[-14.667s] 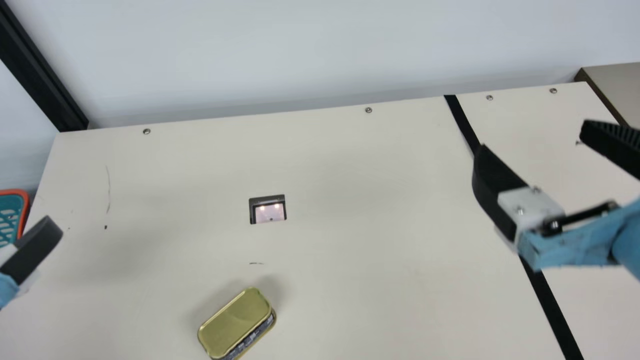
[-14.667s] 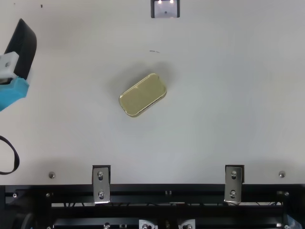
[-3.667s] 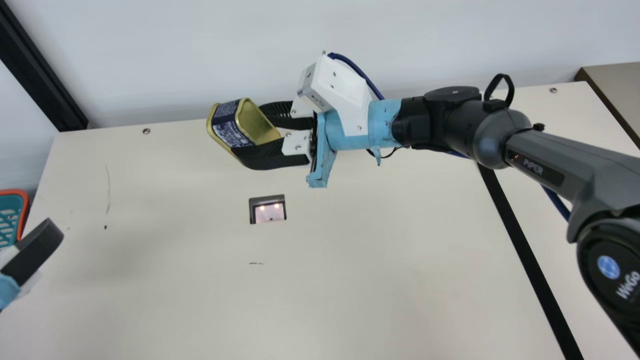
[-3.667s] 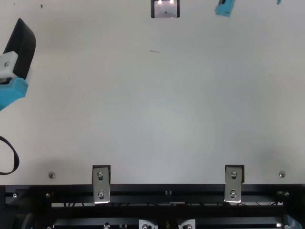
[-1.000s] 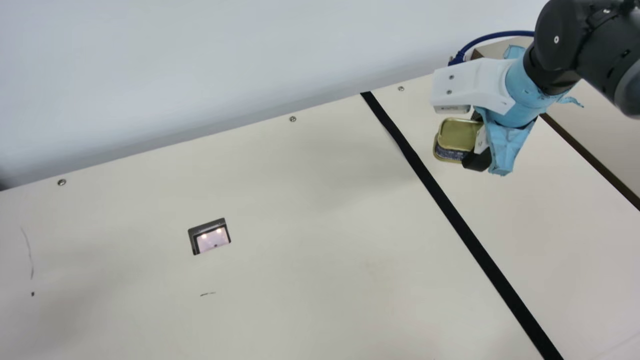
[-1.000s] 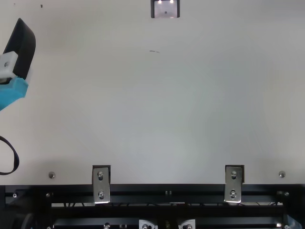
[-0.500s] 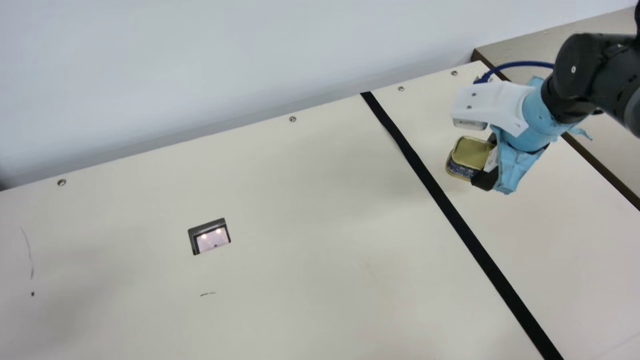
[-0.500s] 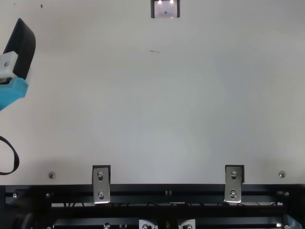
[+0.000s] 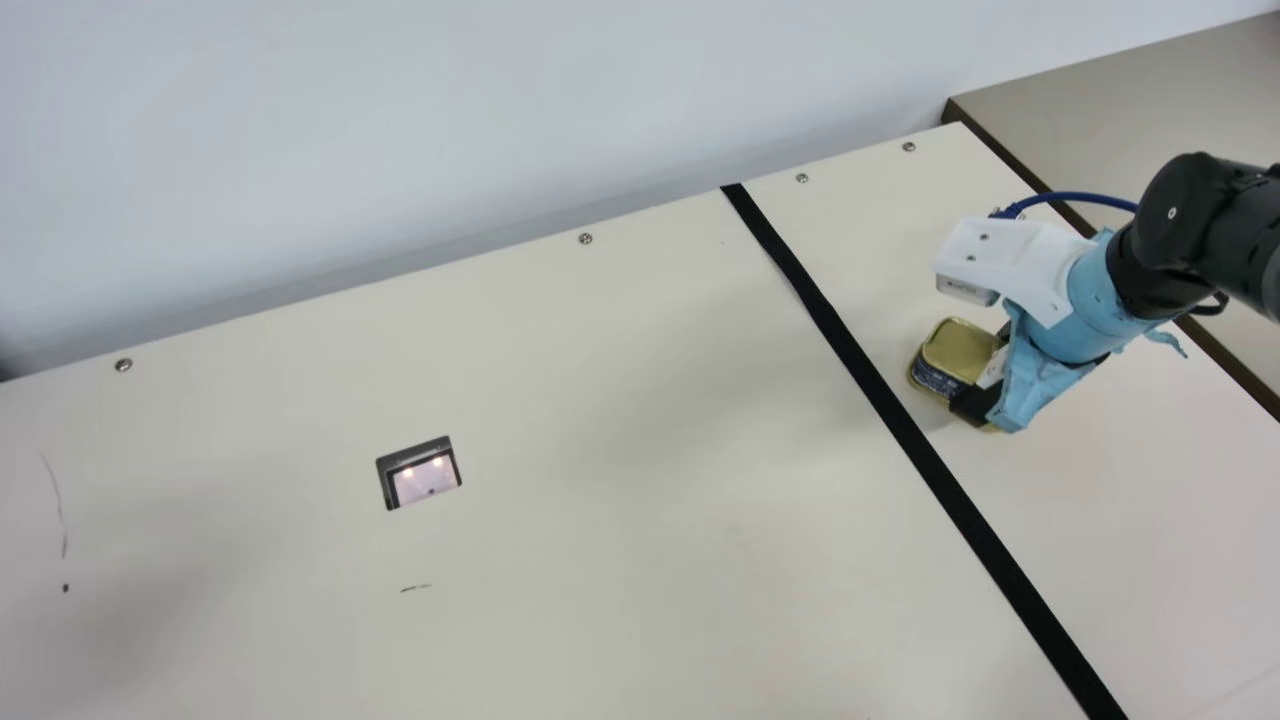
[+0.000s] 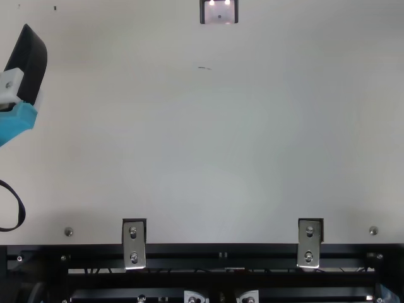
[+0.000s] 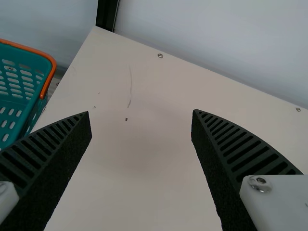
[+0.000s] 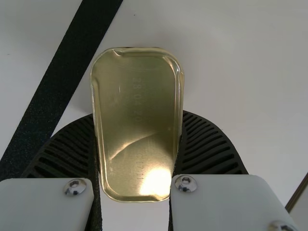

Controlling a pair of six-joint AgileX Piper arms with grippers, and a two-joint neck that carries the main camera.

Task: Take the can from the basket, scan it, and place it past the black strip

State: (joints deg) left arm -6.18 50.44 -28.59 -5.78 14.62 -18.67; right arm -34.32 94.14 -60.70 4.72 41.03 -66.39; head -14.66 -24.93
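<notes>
Just right of the black strip (image 9: 905, 425) in the main view, my right gripper (image 9: 983, 372) is shut on the golden can (image 9: 957, 349), low over the table; contact with the table cannot be told. The right wrist view has the can (image 12: 137, 120) held lengthwise between both ribbed fingers of the right gripper (image 12: 137, 144), with the black strip (image 12: 57, 82) beside it. At the top view's left edge is my left gripper (image 10: 28, 66). Its fingers stand wide apart with nothing between them in the left wrist view, where the left gripper (image 11: 142, 115) faces bare table.
The scanner (image 9: 420, 474) is set into the table (image 9: 620, 480) left of the strip. A teal basket with an orange rim (image 11: 29, 48) stands beyond the table's edge in the left wrist view. A grey-brown surface (image 9: 1130, 120) adjoins the table at the far right.
The camera turned to the right earlier. Over the last second my right gripper has come down with the can, toward the table and slightly right. The left arm has kept still.
</notes>
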